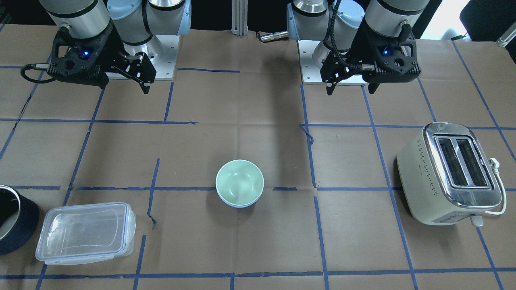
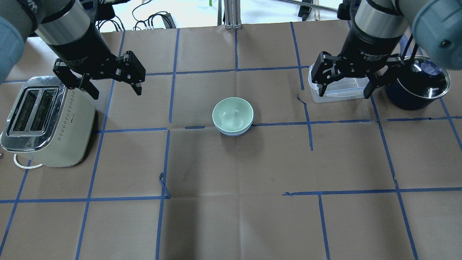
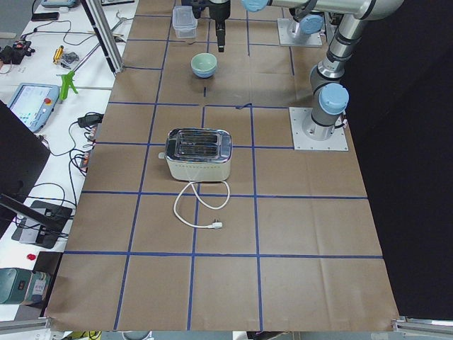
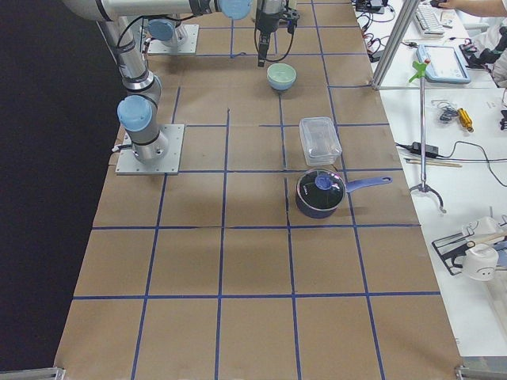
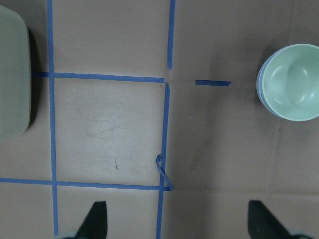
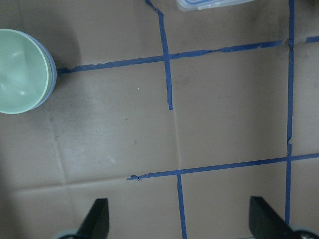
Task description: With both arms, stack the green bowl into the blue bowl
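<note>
Reading the overhead view from its left edge, we first meet a cream toaster (image 2: 47,119) with a chrome top, standing on the paper-covered table (image 2: 231,216) that is marked off in blue tape squares. Just beside it and above the surface hangs the left gripper (image 2: 114,90), its two black fingers spread wide with nothing between them. Its own wrist camera confirms this, showing both fingertips far apart over bare paper, with the bowls off at the upper right of that view. At the middle of the table we find the green bowl (image 2: 232,115) sitting upright inside the blue bowl (image 2: 232,134). Only a thin periwinkle crescent of the blue one shows beneath the mint rim, and the pair rests just beside a short strip of tape, well apart from both tools. Further right, the right gripper (image 2: 343,92) hovers with its fingers equally released and empty, raised over bare paper and partly hiding a clear lidded container (image 2: 346,97). At the far right stands a dark blue pot (image 2: 408,103) with a glass lid and a shiny metal rim, near the container.
</note>
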Robot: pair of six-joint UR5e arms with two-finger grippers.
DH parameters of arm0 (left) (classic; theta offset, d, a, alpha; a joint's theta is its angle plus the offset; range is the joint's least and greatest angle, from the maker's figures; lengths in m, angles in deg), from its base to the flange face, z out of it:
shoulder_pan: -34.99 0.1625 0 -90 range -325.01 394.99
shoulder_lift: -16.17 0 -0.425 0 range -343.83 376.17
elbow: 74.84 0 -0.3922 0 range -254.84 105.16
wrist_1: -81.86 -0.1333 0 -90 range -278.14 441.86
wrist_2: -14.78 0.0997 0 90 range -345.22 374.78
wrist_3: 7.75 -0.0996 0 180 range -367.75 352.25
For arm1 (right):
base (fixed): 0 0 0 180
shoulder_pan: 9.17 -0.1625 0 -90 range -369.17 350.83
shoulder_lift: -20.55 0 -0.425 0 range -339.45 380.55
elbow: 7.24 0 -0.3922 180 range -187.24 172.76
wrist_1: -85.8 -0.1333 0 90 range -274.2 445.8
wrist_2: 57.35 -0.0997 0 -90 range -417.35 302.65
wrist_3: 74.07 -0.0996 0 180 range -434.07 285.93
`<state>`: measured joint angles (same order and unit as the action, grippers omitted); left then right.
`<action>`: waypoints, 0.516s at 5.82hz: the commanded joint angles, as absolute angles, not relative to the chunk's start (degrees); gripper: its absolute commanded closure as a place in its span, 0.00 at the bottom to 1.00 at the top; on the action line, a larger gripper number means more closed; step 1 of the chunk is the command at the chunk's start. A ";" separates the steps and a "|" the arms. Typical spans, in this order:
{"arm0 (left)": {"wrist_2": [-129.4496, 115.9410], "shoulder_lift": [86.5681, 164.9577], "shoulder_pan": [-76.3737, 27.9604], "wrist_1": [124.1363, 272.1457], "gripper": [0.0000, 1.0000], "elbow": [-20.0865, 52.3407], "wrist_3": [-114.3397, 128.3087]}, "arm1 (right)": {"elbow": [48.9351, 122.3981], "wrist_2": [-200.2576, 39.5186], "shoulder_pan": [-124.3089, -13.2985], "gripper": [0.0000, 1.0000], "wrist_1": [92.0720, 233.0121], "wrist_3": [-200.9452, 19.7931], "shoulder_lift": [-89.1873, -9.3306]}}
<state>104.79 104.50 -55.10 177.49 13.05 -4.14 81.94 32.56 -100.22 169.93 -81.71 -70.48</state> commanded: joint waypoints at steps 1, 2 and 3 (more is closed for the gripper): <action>104.78 104.50 -55.10 177.49 0.02 13.05 -4.14 | 81.88 32.65 -100.23 0.00 170.70 -81.63 -70.24; 104.95 104.50 -55.10 177.49 0.02 13.05 -4.14 | 81.97 32.74 -100.23 0.00 170.61 -81.72 -70.24; 105.04 104.50 -55.10 177.49 0.02 13.14 -4.14 | 81.97 32.74 -100.23 0.00 170.52 -81.63 -70.24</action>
<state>104.95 104.50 -55.10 177.49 13.07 -4.14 81.94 32.72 -100.23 170.59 -81.68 -70.25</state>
